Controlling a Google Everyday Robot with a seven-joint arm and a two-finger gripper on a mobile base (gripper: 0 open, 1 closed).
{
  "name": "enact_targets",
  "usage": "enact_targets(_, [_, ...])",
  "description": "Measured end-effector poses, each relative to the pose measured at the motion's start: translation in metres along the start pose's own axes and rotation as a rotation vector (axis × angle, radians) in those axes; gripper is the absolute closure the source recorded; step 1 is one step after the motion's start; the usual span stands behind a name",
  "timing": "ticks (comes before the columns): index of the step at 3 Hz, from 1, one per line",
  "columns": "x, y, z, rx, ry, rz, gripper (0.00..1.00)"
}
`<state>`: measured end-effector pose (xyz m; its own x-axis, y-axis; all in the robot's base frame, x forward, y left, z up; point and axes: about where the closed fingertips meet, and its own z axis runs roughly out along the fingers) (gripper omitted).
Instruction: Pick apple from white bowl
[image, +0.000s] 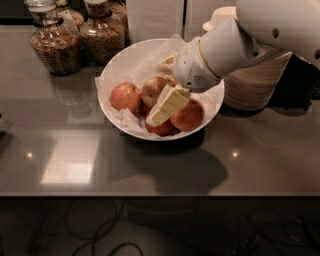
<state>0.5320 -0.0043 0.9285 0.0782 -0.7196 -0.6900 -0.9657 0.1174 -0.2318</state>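
A wide white bowl (126, 54) lined with crumpled white paper sits on the dark table. It holds several red-yellow apples: one at the left (123, 96), one in the middle (151, 88), one at the right (188, 116) and one at the front (162, 129). My gripper (161, 113), cream-coloured on a white arm coming in from the upper right, reaches down into the bowl. It sits among the apples, between the middle and right ones, and covers part of them.
Two glass jars (54, 46) (103, 31) of brown food stand behind the bowl at the left. A stack of beige disposable bowls (255, 86) stands right of the white bowl, under my arm. The table's front edge (150, 194) runs below, with cables on the floor.
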Motion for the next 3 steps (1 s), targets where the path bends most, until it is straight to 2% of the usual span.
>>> enact_targets(2, [0.0133,0.0061,0.0083,0.021,0.012,0.014,0.15])
enact_targets(3, [0.0133,0.0061,0.0083,0.021,0.012,0.014,0.34])
